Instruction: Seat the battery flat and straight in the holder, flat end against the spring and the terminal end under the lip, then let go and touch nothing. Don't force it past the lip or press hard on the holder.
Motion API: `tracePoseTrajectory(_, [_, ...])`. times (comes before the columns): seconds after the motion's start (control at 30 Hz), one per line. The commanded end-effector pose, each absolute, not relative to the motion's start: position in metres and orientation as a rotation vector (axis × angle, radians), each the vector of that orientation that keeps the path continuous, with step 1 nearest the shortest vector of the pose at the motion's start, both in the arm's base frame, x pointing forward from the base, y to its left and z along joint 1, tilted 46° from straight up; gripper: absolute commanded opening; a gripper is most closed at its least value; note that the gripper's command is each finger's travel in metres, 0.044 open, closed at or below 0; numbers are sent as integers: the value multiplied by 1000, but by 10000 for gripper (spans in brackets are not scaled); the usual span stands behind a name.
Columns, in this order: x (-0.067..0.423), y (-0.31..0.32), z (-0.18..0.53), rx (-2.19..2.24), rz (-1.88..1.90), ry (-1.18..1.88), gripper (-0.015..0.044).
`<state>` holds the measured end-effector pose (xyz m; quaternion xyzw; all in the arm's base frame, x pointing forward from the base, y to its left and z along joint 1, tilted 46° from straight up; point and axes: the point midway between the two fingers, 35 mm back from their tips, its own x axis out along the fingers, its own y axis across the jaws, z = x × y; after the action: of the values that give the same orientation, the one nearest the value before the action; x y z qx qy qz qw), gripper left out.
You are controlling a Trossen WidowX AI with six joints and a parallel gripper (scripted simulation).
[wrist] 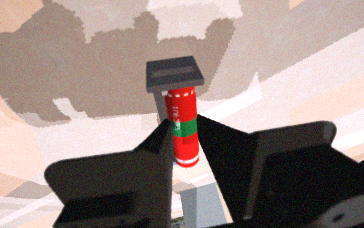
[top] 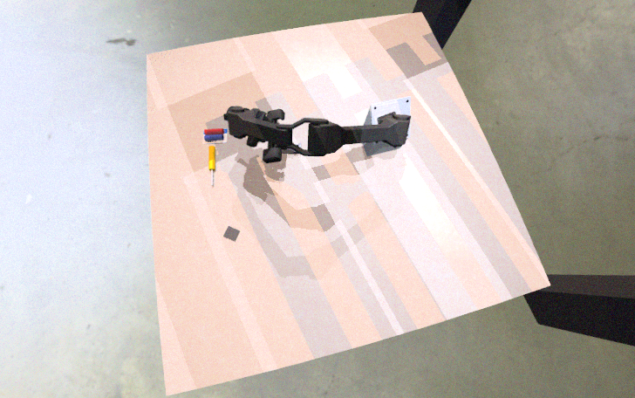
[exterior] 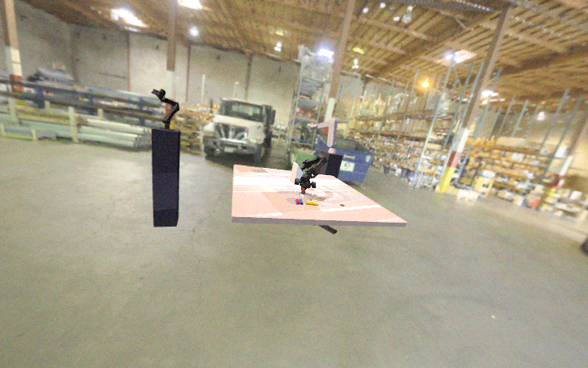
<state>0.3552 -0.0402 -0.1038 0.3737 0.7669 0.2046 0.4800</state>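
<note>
My gripper [wrist: 182,121] [top: 270,154] [exterior: 304,187] is shut on a red battery [wrist: 182,125] with a green band. The battery lies lengthwise between the fingers and sticks out past the tips, away from the wrist camera. The small dark grey holder [wrist: 175,74] [top: 230,232] [exterior: 342,205] lies flat on the table [top: 356,262]. In the wrist view it shows just beyond the battery's far end. In the top view it is hidden beneath the gripper. The gripper hangs above the table.
A red cylinder [top: 213,131] and a blue cylinder [top: 214,137] lie on a small white tray left of the arm. A yellow screwdriver [top: 211,160] [exterior: 311,202] lies just in front of them. The arm's white base plate [top: 375,111] is at the back right.
</note>
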Motion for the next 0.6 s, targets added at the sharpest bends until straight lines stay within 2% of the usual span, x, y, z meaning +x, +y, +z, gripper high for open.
tracePoseTrajectory(0.0, [358, -41, -106, 909, 487, 1846, 64])
tracePoseTrajectory(0.57, [358, -39, -108, 908, 449, 1798, 64])
